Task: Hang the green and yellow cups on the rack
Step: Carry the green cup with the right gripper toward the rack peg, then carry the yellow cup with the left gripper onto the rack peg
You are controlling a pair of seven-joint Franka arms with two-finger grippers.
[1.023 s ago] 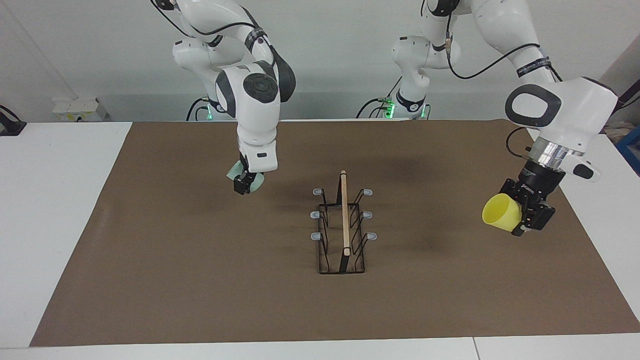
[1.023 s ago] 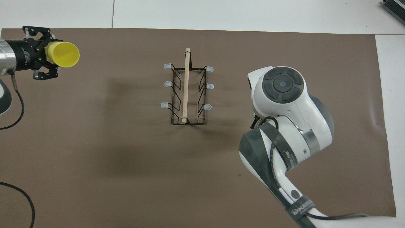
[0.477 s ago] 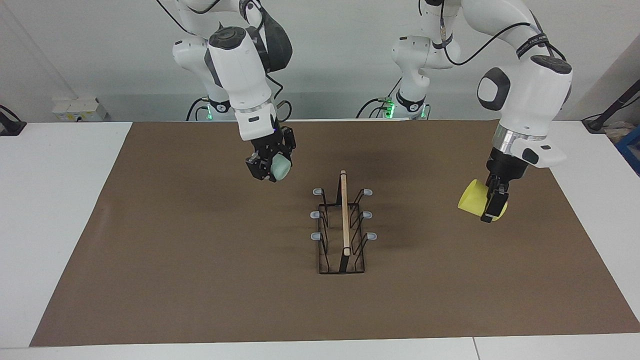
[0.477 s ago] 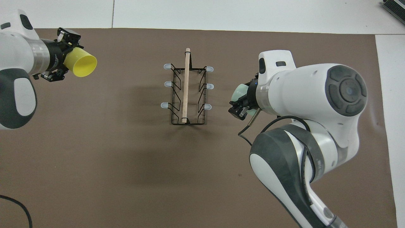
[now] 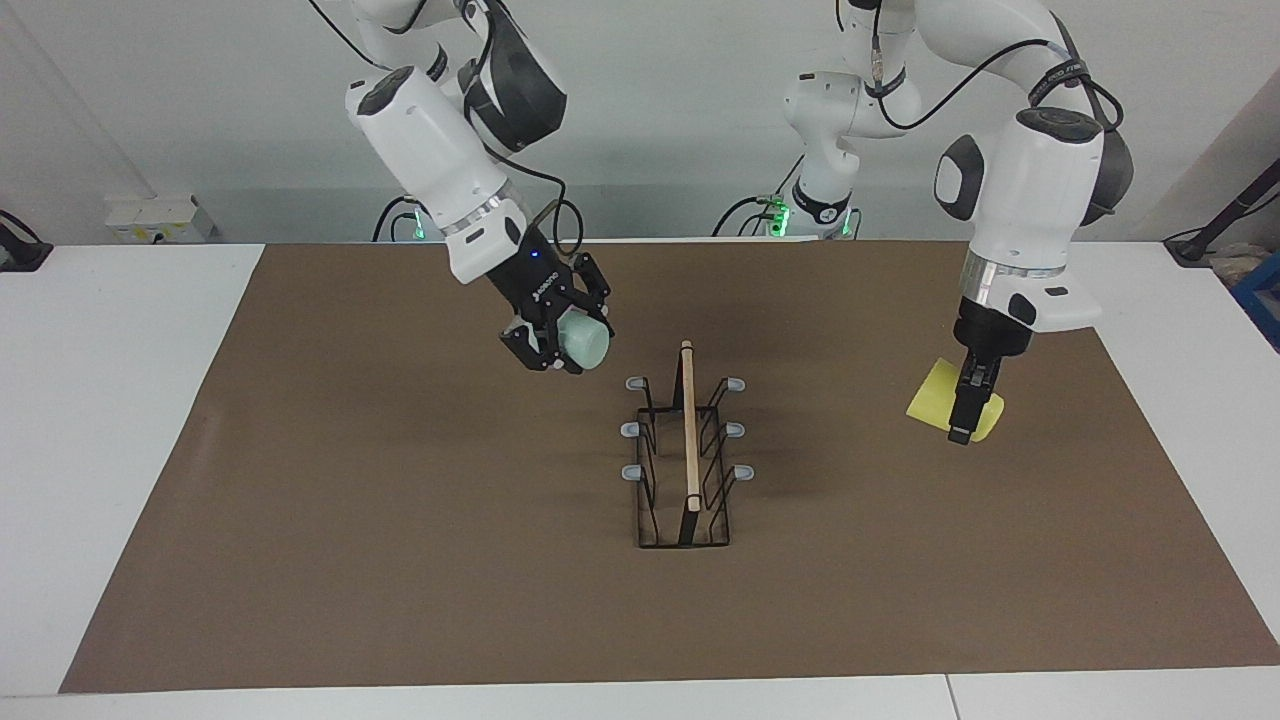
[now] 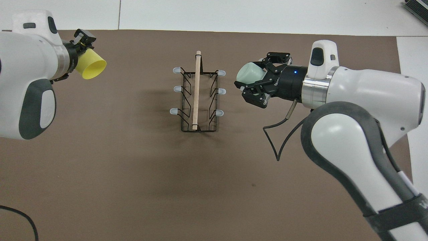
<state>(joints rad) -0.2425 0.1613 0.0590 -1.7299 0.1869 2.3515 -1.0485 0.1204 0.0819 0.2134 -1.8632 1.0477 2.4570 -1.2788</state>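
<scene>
- The pale mint green cup is clamped in the right gripper, which is held in the air over the brown mat at the right arm's side of the rack.
- In the overhead view the same cup is seen lying sideways in the right gripper, projecting from the fingers toward the rack and level with the prongs farthest from the robots; it is apart from them, with bare mat showing between.
- The bright yellow cup is gripped by the left gripper, which hangs fingers-down over the mat toward the left arm's end of the table (well apart from the rack).
- From above, the yellow cup is shown tilted on its side, its open mouth turned toward the rack and away from the left gripper; only part of that gripper is visible past the arm's white housing.
- The rack is stood on the mat between the two grippers, its light wooden rod running along the top and its six grey-tipped prongs set three to a side; none of them carries a cup.
- Neither cup is touching the rack or the mat.
</scene>
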